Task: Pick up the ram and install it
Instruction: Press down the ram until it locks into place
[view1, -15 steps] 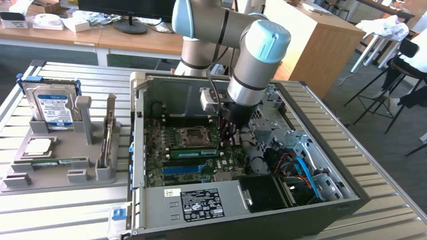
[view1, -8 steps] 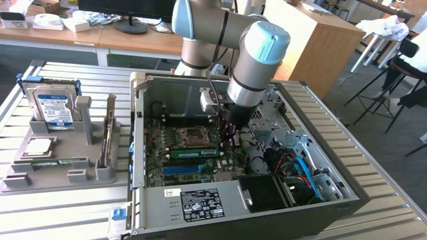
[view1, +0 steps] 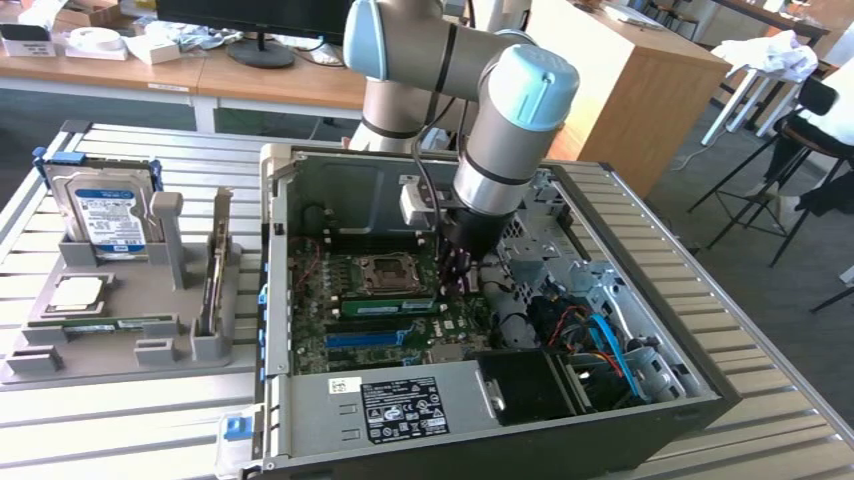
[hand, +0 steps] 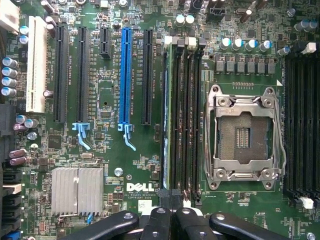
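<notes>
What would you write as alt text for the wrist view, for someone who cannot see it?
Looking straight down at a green computer motherboard, the shut black gripper sits over a bank of black memory slots, where a green ram stick stands seated in the outermost slot. Beside the slots is an empty silver processor socket; on their other side are black, blue and white expansion slots.

Lab/office space: open PC tower (view1: 507, 330) on a slatted metal desk (view1: 120, 430), wooden desks (view1: 267, 85) behind with a monitor (view1: 260, 20), grey carpet, chairs (view1: 814, 170).
</notes>
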